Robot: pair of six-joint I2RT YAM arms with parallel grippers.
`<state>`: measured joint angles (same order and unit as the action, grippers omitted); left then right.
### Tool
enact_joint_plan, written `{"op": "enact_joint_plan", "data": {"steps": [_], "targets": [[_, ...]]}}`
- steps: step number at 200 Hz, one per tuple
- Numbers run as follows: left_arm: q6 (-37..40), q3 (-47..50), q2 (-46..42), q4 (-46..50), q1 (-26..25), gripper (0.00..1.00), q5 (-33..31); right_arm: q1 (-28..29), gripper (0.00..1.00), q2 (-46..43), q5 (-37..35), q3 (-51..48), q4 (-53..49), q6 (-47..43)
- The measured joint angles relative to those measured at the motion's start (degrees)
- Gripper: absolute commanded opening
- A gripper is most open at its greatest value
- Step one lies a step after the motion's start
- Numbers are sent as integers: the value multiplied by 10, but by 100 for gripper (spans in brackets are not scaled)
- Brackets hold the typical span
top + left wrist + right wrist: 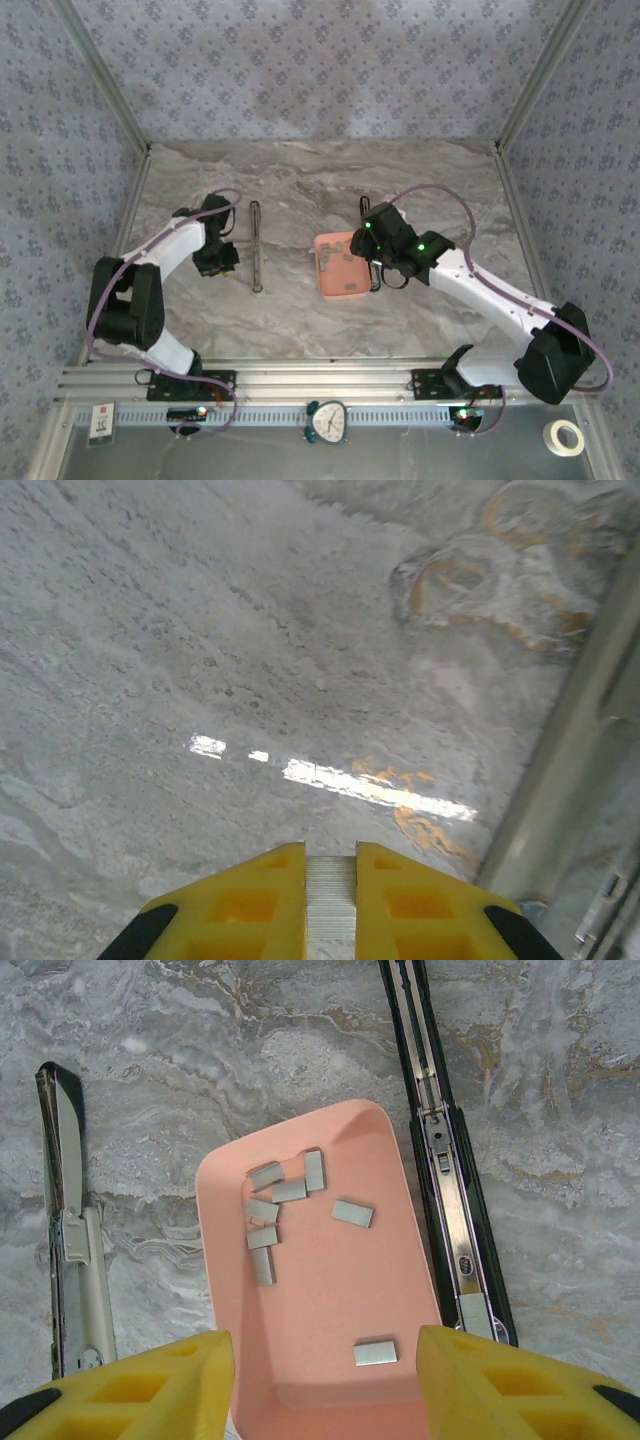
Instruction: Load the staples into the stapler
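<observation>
Above glossy marble table [250, 660], the left gripper [330, 852] pinches a ribbed grey staple strip [330, 905]; the right gripper [322, 1345], half-spread and empty, hangs over loose staples [290, 1192] in a round-cornered salmon tray [320, 1290], black stapler [455, 1210] just beside, pale stapler [72, 1260] apart

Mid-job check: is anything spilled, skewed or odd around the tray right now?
Nothing stands out. The staples lie loose at mixed angles but all inside the pink tray, none on the table. The left end effector is shut on one staple strip; the right end effector hangs open above the tray.
</observation>
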<state>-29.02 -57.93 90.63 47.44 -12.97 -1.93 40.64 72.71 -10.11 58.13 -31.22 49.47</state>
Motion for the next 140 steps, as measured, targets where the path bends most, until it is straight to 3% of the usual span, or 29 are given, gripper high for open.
{"op": "enact_joint_plan", "data": {"steps": [60,103,140], "targets": [[5,18,43,-40,14,18,11,0,53,0,0,1,0,0],[8,26,53,-56,14,32,16,0,53,0,0,2,0,0],[7,26,53,-57,14,33,17,0,53,1,0,3,-1,0]]}}
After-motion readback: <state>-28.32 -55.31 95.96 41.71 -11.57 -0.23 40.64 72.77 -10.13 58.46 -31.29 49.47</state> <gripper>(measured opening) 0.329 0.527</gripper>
